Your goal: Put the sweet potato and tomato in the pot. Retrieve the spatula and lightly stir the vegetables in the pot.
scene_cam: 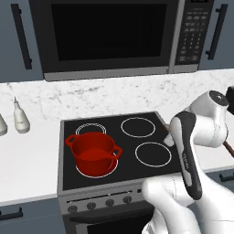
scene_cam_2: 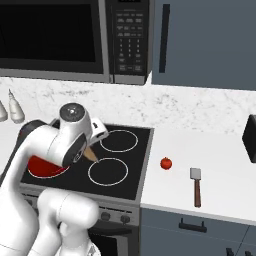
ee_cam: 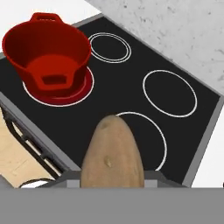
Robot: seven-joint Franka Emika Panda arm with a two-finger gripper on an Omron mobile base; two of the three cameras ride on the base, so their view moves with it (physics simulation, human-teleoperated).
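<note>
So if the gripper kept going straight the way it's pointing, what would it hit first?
Probably the black stovetop, near the front right burner ring. The held sweet potato leads; the pot sits off to one side.

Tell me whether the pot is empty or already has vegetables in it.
Empty. The pot shows a bare red inside in the hand view; the sweet potato is in the gripper, the tomato on the counter.

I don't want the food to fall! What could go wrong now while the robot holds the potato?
The sweet potato sticks far out past the gripper, so it might slip and drop on the stove before it reaches the pot. It is long, so it could bump the pot's rim and push the pot off its burner. The tomato sits loose on the counter and is round, so a nudge could roll it.
</note>
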